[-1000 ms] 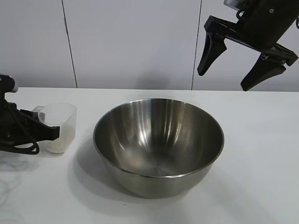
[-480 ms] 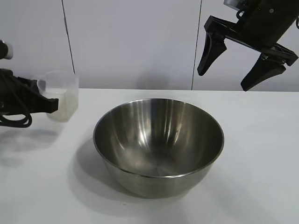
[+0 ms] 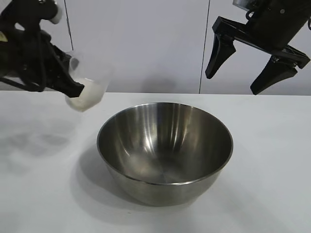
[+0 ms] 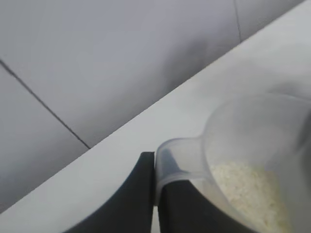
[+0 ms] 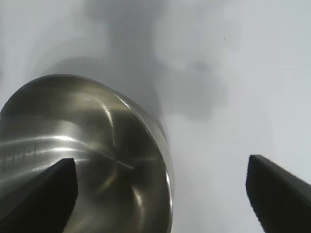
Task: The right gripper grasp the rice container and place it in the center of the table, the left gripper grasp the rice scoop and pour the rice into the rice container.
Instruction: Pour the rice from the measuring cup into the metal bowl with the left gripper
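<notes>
The left end effector [image 3: 73,87] was clamped on the handle of the clear plastic cup [image 3: 87,92], holding it tilted above the white surface [image 3: 272,170], left of the steel bowl [image 3: 165,150]. Rice [image 4: 248,187] lay inside the cup. The right end effector [image 3: 235,82] hung wide open and empty, high over the bowl's right side.

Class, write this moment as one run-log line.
left gripper: shut on rice scoop, airborne, tilted, rice inside | right gripper: open, hovering | rice container: on table, empty
</notes>
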### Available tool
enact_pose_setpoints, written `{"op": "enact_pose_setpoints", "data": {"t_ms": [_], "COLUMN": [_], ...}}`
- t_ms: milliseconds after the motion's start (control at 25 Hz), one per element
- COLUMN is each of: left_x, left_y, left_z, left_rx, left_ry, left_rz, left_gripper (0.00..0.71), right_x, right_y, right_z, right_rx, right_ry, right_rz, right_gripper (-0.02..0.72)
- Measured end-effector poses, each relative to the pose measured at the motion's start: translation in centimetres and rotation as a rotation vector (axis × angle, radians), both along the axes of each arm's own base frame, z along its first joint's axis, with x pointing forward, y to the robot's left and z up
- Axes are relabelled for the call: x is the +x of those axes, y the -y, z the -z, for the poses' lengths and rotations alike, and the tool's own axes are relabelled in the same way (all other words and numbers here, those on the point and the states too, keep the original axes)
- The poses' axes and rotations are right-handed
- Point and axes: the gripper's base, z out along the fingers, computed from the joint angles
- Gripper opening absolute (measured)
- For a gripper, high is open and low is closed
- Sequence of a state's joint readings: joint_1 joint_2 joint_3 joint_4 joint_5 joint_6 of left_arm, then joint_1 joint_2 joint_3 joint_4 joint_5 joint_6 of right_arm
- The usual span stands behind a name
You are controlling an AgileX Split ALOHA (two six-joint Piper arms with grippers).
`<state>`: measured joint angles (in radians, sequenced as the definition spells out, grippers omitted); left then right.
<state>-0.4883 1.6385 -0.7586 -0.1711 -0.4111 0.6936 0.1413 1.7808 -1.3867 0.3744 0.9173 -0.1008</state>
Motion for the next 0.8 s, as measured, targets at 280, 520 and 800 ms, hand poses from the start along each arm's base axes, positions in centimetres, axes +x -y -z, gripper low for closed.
{"op": "enact_pose_setpoints", "data": {"t_ms": [280,520,800], "left_x": [-0.5,-0.9,-2.3], "left_y": [4.0,5.9,8.4], "left_z": [-2.1,-3.0,-1.7], "left_rx": [0.167,0.269,0.398], "left_ry": [0.091,0.124,0.147], "left_rz": [0.152,0.268,0.427], "left_gripper": [0.006,0.006,0.006], "right_x": [0.0,0.0,0.0], "right_y": [0.1,0.3,0.5], "right_z": [0.0,0.1,0.2], "right_rx": [-0.019,-0.037,-0.069], "right_ry": [0.003,0.005,0.01], "right_rz": [-0.006,-0.012,-0.022], "right_gripper": [0.652,0.652,0.652]}}
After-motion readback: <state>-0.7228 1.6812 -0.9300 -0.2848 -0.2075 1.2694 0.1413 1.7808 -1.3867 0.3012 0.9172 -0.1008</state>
